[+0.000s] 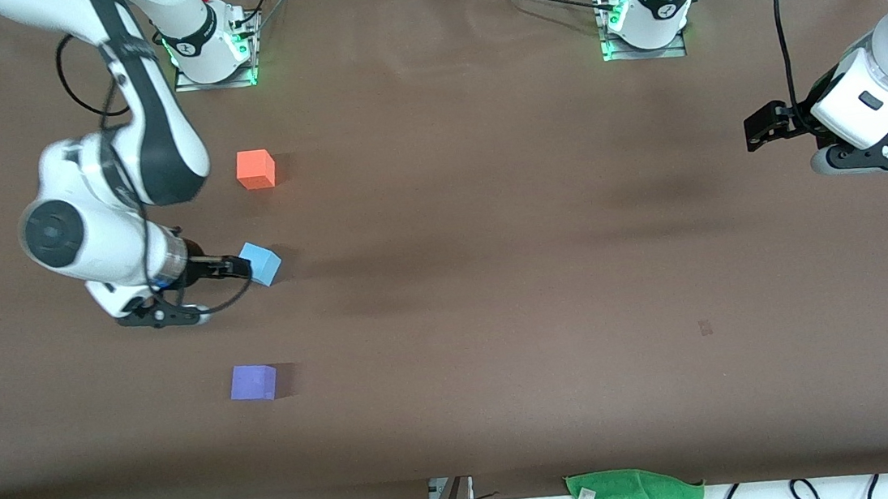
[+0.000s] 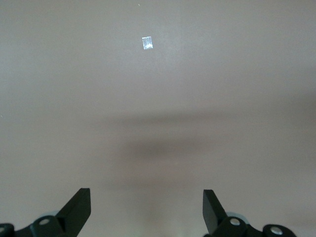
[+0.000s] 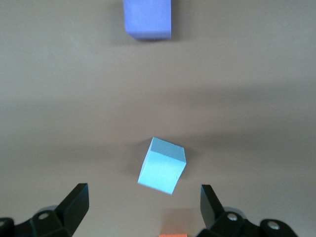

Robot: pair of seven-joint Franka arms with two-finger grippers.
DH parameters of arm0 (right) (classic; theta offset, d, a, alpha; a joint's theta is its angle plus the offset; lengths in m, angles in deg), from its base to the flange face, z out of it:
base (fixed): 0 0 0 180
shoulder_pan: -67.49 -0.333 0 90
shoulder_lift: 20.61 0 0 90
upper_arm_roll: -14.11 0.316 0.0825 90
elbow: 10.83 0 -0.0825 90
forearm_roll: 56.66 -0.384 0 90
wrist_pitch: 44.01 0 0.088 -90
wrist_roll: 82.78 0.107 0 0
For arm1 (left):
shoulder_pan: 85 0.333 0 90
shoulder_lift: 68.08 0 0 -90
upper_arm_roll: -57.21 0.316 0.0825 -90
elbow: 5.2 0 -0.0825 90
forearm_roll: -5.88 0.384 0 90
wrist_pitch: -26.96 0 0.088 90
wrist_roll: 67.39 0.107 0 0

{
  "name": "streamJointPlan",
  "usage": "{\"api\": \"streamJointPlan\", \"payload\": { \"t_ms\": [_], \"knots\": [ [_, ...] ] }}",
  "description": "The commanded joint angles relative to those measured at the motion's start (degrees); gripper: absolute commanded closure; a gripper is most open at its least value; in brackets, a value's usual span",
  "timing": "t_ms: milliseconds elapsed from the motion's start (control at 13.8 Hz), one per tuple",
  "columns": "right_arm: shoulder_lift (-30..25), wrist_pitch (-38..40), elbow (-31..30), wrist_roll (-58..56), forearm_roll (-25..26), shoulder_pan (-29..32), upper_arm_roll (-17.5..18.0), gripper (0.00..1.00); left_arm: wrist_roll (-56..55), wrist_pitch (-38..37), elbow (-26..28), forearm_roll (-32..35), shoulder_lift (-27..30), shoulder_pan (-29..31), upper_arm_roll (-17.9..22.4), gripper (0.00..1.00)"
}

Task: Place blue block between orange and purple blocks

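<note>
Blue block (image 1: 260, 263) is sitting on the table between orange block (image 1: 255, 169) and purple block (image 1: 253, 382) — right gripper (image 3: 143, 210) is hovering over it, jaws spread, gripping nothing; left gripper (image 2: 146, 210) is waiting open, well apart.

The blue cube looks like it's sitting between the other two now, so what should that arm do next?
Probably lift the right claw straight up and away. It is open, and the blue cube already rests on the table between the orange cube and purple cube.
</note>
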Motion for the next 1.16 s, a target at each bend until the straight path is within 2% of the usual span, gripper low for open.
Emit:
{"api": "streamJointPlan", "payload": {
  "t_ms": [0,291,582,1091],
  "knots": [
    [-7.8,4.3,0.2,-1.7,0.8,-0.2,-1.2,0.0,-0.1,0.0,-0.7,-0.1,-0.2,-0.2,0.1,0.0],
    [-15.7,12.8,1.7,-4.7,4.0,-0.2,-1.8,0.0,-0.1,0.0,-0.7,-0.1,-0.2,-0.1,0.0,0.0],
    [-20.3,18.4,1.8,-8.0,4.6,3.9,0.0,0.0,-0.1,0.0,-0.7,-0.1,-0.2,-0.2,0.0,0.0],
    [-20.3,20.1,4.2,-8.3,6.1,4.7,0.2,0.0,-0.1,0.0,-0.7,-0.1,-0.2,-0.3,0.0,0.0]
  ]
}}
